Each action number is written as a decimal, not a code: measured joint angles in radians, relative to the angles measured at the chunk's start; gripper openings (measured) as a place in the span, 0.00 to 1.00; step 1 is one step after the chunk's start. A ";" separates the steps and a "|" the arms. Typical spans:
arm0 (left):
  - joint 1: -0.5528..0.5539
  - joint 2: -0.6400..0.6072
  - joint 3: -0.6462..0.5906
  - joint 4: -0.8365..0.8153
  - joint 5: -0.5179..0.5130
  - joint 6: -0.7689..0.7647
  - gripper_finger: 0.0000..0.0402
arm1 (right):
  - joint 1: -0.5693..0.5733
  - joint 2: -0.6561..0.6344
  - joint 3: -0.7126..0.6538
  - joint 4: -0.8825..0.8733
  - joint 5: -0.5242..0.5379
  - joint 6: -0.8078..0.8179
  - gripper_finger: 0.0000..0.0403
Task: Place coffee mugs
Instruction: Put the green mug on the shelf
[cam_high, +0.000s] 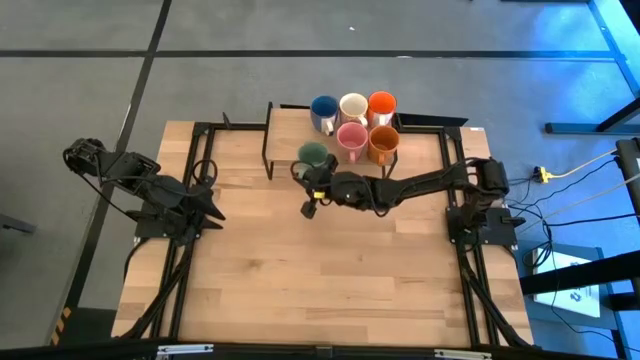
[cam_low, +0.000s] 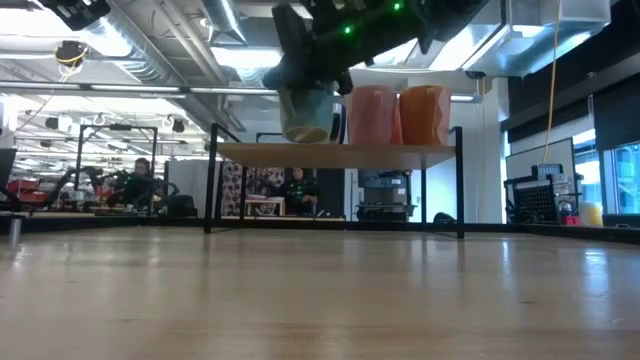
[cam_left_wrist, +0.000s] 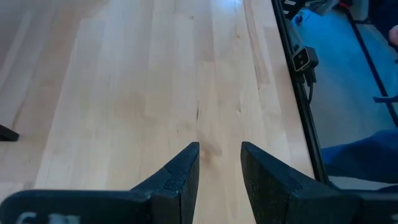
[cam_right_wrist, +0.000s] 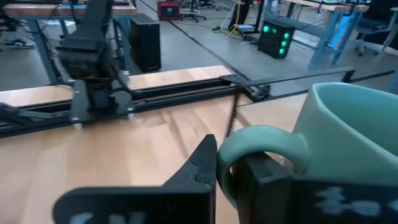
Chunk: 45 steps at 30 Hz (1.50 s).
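Green mug (cam_right_wrist: 348, 134) handle pinched by right pincer (cam_right_wrist: 229, 167); no legible writing.

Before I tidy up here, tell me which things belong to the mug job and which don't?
Job: green mug held by its handle in the right gripper; blue, white, red, pink, brown mugs; shelf.

Not: left gripper, idle; cables.

Right pincer (cam_high: 312, 172) clamped shut, arm outstretched; left pincer (cam_high: 212, 205) parted, parked.
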 joint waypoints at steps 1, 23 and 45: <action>0.000 0.000 0.000 0.000 -0.002 0.000 0.28 | -0.011 0.000 0.000 0.000 -0.004 -0.003 0.02; 0.000 0.000 0.000 0.000 -0.023 0.000 0.28 | -0.072 -0.005 0.031 0.015 -0.073 -0.079 0.02; 0.000 0.000 0.000 0.018 -0.023 0.002 0.28 | 0.195 0.186 0.072 -0.032 -0.174 0.133 0.02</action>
